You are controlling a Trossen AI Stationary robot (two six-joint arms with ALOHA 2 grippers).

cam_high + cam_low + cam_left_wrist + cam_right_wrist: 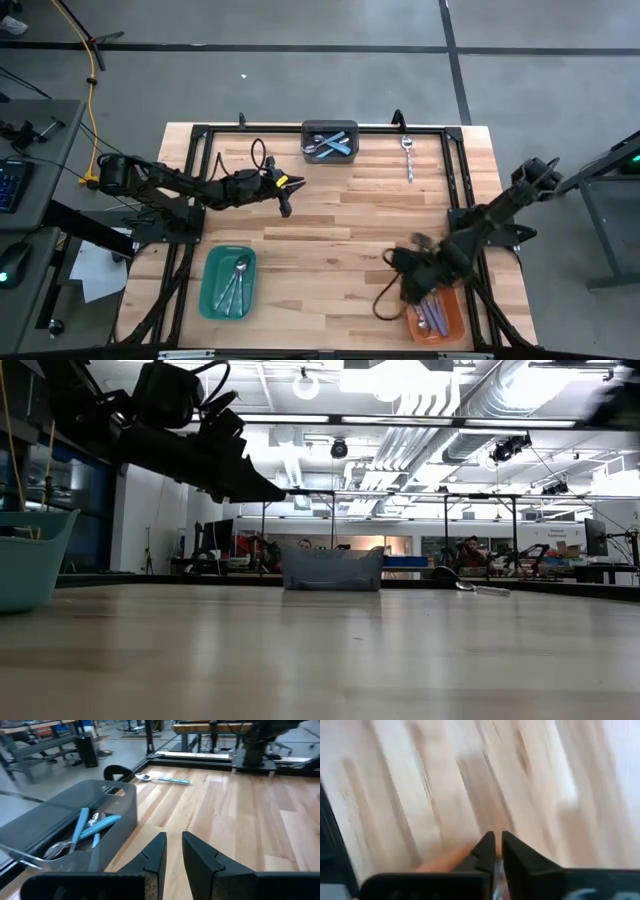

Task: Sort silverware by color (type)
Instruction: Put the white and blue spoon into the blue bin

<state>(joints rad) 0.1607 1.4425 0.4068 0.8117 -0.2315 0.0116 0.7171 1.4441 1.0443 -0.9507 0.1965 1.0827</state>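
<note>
Sorting stands well advanced, judging from how the silverware lies. The grey bin (330, 141) at the far edge holds the light blue-handled spoons (334, 145); the teal tray (228, 282) at my left front holds spoons (236, 283) lying with bowls away from me; the orange tray (437, 318) at my right front holds purple-handled spoons (429, 316). I judge each container serves 1 handle colour, which explains the 3 separate stations.

1 stray spoon (408, 157) lies alone on the bare table (340, 225), just beside the grey bin toward my right side. Its handle looks light blue in my left wrist view, so I judge it belongs in that bin.

My left gripper (285, 196) hovers above the boards near the grey bin, fingers (156, 856) parted by a narrow gap and gripping nothing. It sits close to the bin but well away from the stray, which leaves a reach to that piece.

My right gripper (418, 283) hangs over the orange tray, consistent with a drop-off there. Its jaws show only a thin slit between them; my wrist view is smeared, so I cannot tell whether anything is pinched.
</note>
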